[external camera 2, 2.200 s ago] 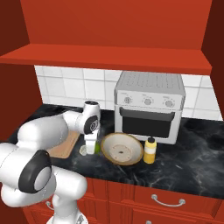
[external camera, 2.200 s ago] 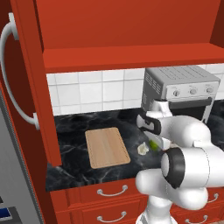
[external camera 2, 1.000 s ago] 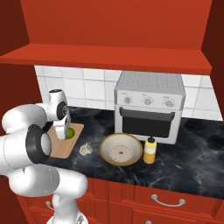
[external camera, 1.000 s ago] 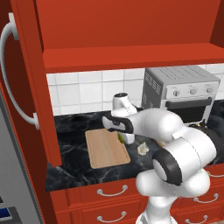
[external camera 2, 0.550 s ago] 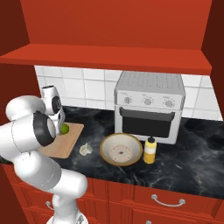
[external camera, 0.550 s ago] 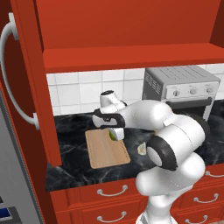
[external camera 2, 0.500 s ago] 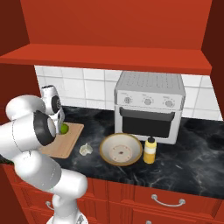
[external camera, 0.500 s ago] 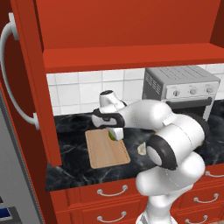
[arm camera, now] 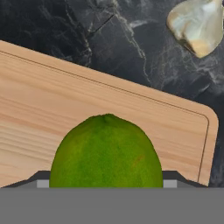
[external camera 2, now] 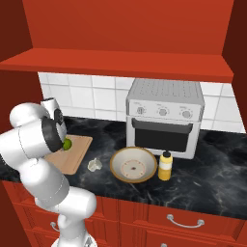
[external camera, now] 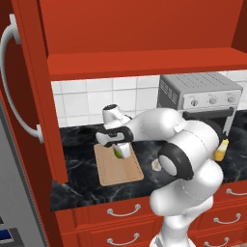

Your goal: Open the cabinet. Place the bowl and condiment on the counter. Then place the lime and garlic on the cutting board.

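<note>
Two things sit on the cutting board (external camera: 118, 166) end of the black marble tabletop (external camera 2: 212, 178) right now: the robot's gripper (external camera: 118, 151) and the lime (arm camera: 106, 153). The lime sits right between the jaws, low over the board's back part, toward the tiled wall. The jaws stand wide apart with the fruit in the gap; whether they are actually squeezing it or have let go, I can't tell from these shots. In the hand view the lime takes up most of the lower middle, with bare wood grain all around it and the board's rounded corner off to the right.

The garlic (external camera 2: 95, 164) lies on the bare marble, just off the board's right edge, not touching it. You can also spot it at the top right of the hand view, past the board's edge.

Further right along the tabletop, the bowl (external camera 2: 133, 165) sits upright near the front edge, in front of the grey toaster oven (external camera 2: 165, 118). The condiment (external camera 2: 165, 165) stands upright just beside the bowl on its right.

The cabinet (external camera: 140, 34) is open, with its door (external camera: 34, 91) swung out at the left and the long curved handle (external camera: 14, 87) facing the camera.
</note>
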Controlling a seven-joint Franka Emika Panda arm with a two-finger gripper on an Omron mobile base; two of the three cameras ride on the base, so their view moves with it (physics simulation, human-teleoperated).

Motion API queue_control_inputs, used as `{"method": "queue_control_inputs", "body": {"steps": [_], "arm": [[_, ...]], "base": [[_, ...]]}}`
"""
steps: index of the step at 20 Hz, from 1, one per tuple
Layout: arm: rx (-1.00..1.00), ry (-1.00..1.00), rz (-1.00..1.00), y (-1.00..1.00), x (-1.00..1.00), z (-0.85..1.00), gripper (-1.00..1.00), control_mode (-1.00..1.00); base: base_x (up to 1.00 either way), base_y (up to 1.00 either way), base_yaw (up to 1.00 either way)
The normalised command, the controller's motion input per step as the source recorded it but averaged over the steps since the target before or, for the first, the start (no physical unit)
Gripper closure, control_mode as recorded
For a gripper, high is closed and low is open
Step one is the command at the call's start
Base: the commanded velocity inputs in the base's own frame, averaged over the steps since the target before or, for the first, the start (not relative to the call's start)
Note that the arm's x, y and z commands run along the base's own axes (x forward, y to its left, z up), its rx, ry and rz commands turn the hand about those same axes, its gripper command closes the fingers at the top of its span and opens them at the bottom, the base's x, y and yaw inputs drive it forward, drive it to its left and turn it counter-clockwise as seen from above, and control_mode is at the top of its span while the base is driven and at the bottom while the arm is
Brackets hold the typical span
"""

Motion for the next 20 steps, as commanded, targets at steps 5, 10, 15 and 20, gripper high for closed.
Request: {"method": "queue_control_inputs", "body": {"steps": [5,10,15,20], "arm": [[-0.03,0.00,0.04,0.17,0.10,-0.38,1.00,-1.00],[-0.01,0.00,0.03,0.11,0.05,-0.31,1.00,-1.00],[-0.01,0.00,0.02,0.05,0.01,-0.07,-1.00,-1.00],[0.00,0.00,0.00,0.00,0.02,0.11,-1.00,-1.00]], "base": [[0.00,0.00,0.00],[0.00,0.00,0.00],[0.00,0.00,0.00],[0.00,0.00,0.00]]}}
